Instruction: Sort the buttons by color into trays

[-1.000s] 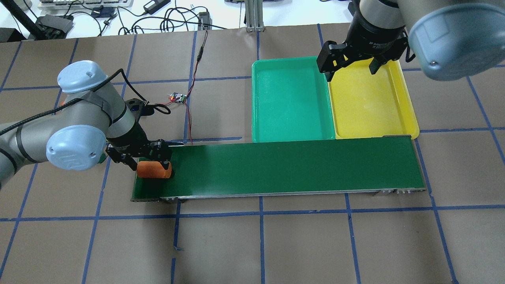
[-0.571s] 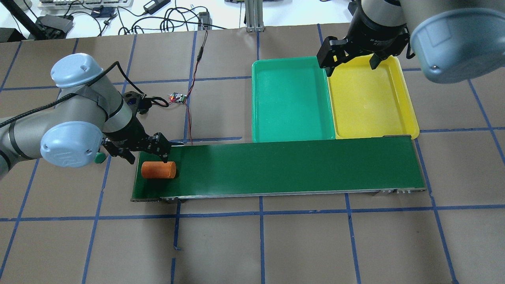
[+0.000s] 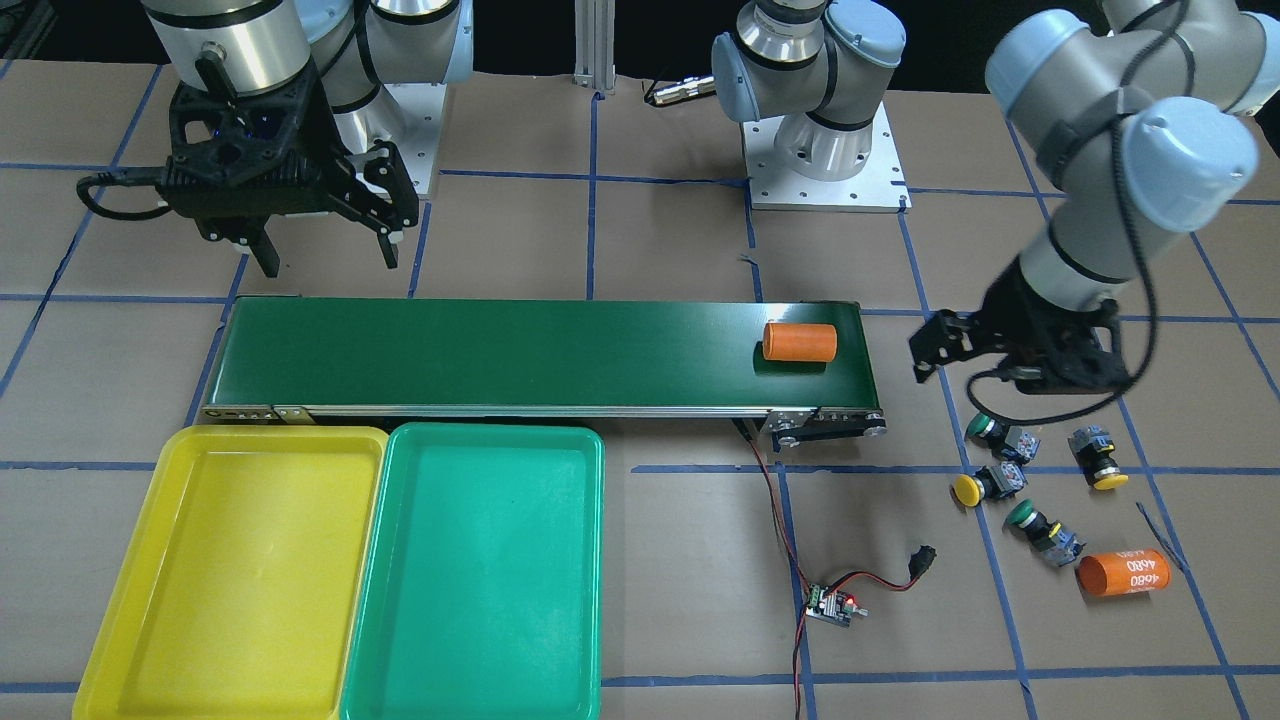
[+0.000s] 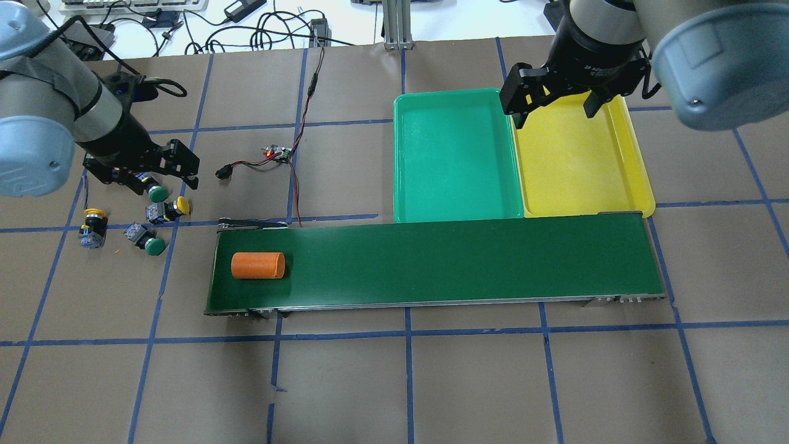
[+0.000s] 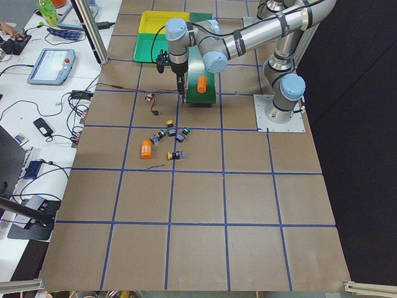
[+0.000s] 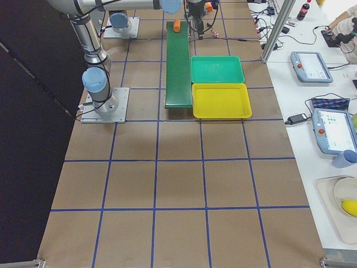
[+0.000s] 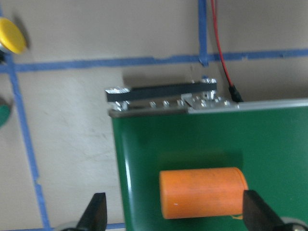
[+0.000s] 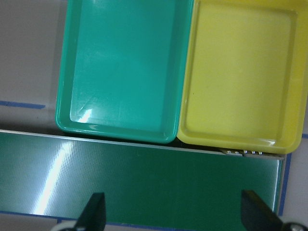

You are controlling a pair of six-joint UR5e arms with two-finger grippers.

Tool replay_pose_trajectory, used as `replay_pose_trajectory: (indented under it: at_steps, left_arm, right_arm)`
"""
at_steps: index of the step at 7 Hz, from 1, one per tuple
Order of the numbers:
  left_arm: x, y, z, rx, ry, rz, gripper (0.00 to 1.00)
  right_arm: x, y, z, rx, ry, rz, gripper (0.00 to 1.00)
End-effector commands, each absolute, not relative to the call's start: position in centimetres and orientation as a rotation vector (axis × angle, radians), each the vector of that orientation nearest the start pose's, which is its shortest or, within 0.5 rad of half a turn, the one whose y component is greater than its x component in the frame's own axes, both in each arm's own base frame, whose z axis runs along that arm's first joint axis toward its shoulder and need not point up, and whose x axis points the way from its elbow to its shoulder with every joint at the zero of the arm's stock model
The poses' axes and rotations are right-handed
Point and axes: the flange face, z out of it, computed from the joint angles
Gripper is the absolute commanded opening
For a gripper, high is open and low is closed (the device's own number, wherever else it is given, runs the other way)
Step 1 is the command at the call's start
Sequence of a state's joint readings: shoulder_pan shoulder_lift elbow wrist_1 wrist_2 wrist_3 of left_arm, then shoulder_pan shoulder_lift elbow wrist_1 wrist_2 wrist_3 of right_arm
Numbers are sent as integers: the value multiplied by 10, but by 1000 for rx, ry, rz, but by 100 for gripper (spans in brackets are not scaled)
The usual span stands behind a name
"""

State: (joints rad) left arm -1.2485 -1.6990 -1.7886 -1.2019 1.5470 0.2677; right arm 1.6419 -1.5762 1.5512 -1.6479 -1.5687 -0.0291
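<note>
**Sorting station, seen from the operator's remote console.** I read the left gripper (image 4: 161, 180) as spread wide and holding nothing. It hangs over the brown table paper (image 4: 394, 382) just beyond the near end of the conveyor belt (image 4: 462, 265), close to the cluster of buttons. How high it sits above them I cannot tell.

The four buttons lie loose on the paper, off the belt and well apart from both trays:
- A green-capped button (image 4: 159, 193) is nearest the gripper.
- A yellow-capped button (image 4: 182, 205) lies just beside it.
- A second green-capped button (image 4: 155, 246) lies nearer the robot.
- A second yellow-capped button (image 4: 92, 216) lies farthest from the belt.

The right gripper (image 4: 553, 111) also stands with its fingers parted and nothing between them, above the far end of the yellow tray (image 4: 579, 166). The green tray (image 4: 456, 160) touches the yellow one along a long side, and both butt against the belt's far edge.

One orange cylinder (image 4: 257, 265) lies on its side on the belt near the button end. Another orange cylinder marked 4680 (image 3: 1123, 575) lies on the paper beyond the buttons. A small circuit board (image 4: 277, 152) with red and black wires sits between the buttons and the trays.
</note>
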Motion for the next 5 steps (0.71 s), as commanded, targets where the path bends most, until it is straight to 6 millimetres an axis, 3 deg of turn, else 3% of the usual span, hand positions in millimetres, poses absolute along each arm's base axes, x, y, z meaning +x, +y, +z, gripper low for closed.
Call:
replay_pose_trajectory:
  at_steps: [1, 2, 3, 4, 5]
  left_arm:
    - [127, -565, 321, -154, 3127, -131, 100]
    - [165, -584, 313, -9, 3127, -138, 100]
    - [187, -616, 316, 21, 3102, -180, 100]
    - [202, -642, 304, 21, 3099, -180, 100]
    - [211, -658, 277, 12, 3118, -145, 100]
  right_arm:
    - [144, -488, 519, 31, 3113, -95, 100]
    - [140, -486, 517, 47, 3115, -73, 100]
    - [141, -484, 517, 42, 3114, -80, 100]
    - [140, -484, 516, 42, 3119, -76, 100]
    - [140, -484, 516, 42, 3121, -76, 100]
